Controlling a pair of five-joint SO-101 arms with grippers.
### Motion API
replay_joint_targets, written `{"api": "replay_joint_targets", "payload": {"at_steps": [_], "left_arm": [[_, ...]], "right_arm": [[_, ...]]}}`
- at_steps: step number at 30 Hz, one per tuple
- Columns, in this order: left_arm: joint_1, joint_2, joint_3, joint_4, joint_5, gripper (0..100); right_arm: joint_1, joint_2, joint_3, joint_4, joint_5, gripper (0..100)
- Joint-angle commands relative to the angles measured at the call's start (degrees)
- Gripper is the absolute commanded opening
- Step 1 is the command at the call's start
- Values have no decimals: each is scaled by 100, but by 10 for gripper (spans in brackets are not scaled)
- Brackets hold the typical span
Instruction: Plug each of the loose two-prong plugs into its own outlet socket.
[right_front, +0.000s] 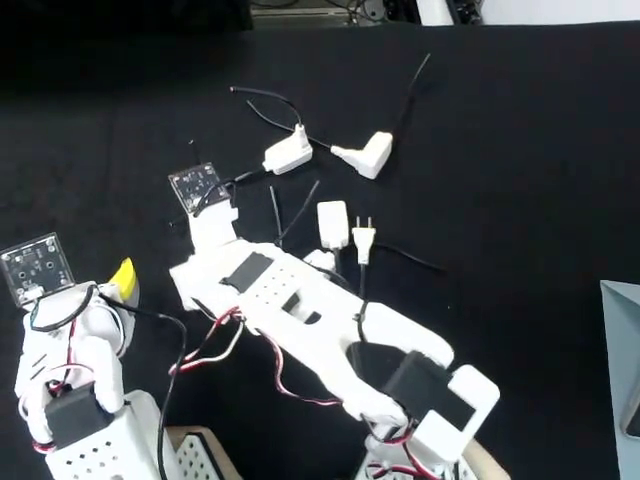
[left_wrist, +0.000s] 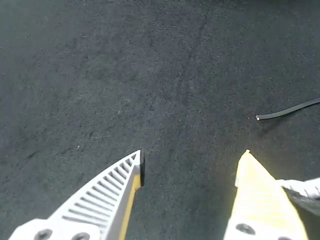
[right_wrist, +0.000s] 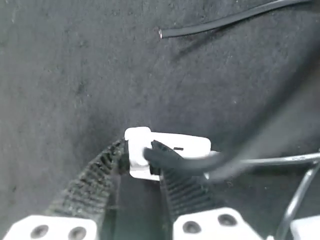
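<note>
My right gripper (right_wrist: 142, 157) is shut on a small white plug (right_wrist: 175, 150) with a black cord, just above the black cloth. In the high view that gripper (right_front: 214, 210) is at the left middle, below its camera board. Two white outlet blocks (right_front: 287, 152) (right_front: 368, 153) lie at the back, each with a black cord. A white block (right_front: 332, 222) and a loose two-prong plug (right_front: 363, 238) lie side by side in the middle. My left gripper (left_wrist: 192, 165) is open over bare cloth, its yellow finger (right_front: 125, 278) at the near left.
A loose black cord end (left_wrist: 257, 117) lies beyond my left gripper. Another cord end (right_wrist: 161, 33) lies beyond the held plug. A grey-blue box (right_front: 625, 350) stands at the right edge. The right arm's long white body (right_front: 320, 320) crosses the middle foreground.
</note>
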Motion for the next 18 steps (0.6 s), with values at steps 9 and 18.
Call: {"api": "replay_joint_targets", "payload": {"at_steps": [9,18], "left_arm": [[-40,-44,-22,-88,70,300],[-40,-44,-22,-88,70,300]], "right_arm": [[-79,-189,259,413,97,12],[-79,330,295,-132,466,12]]}}
